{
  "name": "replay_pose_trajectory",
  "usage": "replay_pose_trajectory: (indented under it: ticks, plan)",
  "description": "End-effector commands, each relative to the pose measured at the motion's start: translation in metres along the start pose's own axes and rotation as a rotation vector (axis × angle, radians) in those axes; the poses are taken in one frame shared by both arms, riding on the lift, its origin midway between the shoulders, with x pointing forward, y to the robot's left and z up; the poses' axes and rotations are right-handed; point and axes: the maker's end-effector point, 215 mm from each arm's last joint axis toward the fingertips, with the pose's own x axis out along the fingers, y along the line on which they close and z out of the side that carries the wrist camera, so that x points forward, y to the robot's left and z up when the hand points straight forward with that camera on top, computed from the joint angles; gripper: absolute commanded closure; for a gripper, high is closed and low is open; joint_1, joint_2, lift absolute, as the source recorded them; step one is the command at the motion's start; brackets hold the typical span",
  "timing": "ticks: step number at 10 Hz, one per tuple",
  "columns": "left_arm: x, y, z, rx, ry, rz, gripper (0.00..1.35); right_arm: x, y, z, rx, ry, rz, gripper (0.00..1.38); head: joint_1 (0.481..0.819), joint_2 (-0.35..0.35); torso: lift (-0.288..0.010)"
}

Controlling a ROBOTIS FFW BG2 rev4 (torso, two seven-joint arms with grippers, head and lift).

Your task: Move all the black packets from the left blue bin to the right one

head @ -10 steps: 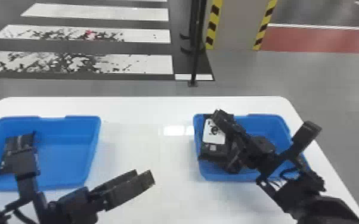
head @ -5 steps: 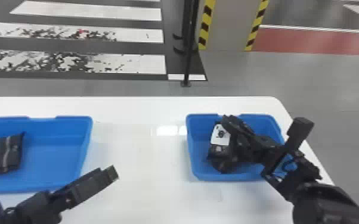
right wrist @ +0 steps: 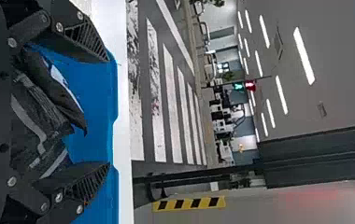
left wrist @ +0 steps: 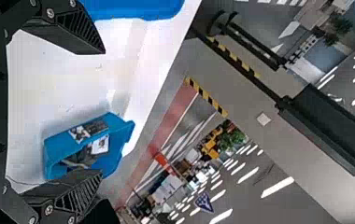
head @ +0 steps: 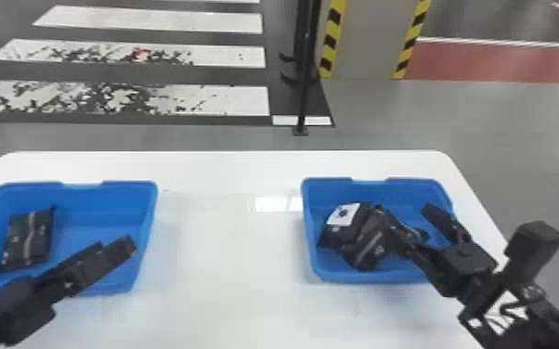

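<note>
In the head view, one black packet (head: 27,239) lies in the left part of the left blue bin (head: 102,190). My left gripper (head: 127,246) is over that bin's near right corner; in the left wrist view the left gripper (left wrist: 103,112) stands open, nothing between its fingers. Several black packets (head: 357,236), one with a white label, are heaped in the left half of the right blue bin (head: 315,260). My right gripper (head: 408,216) is open above the heap; in the right wrist view the right gripper (right wrist: 109,112) has packets (right wrist: 40,121) close between its spread fingers.
The white table (head: 227,241) extends between the two bins and in front of them. Beyond its far edge stand a thin black post (head: 308,69) and a pillar with yellow-black stripes (head: 367,42).
The right gripper has opened above the right bin's packets. The head view has shifted slightly, then back, and the left gripper has moved relative to the left bin, now uncovering more of its packet.
</note>
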Motion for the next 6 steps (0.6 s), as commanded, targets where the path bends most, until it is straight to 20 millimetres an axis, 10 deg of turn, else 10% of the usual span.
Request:
replay_pose_trajectory:
  ticks: [1,6]
  plan:
    - [-0.011,0.023,0.023,0.046,-0.020,0.071,0.15,-0.032,0.024,0.008,-0.028,-0.024,-0.011,0.18,0.695,-0.041,-0.154]
    - [-0.061,0.143,0.063,0.102,-0.014,0.464,0.15,-0.088,0.111,0.008,0.083,-0.017,0.075,0.18,0.695,0.226,-0.154]
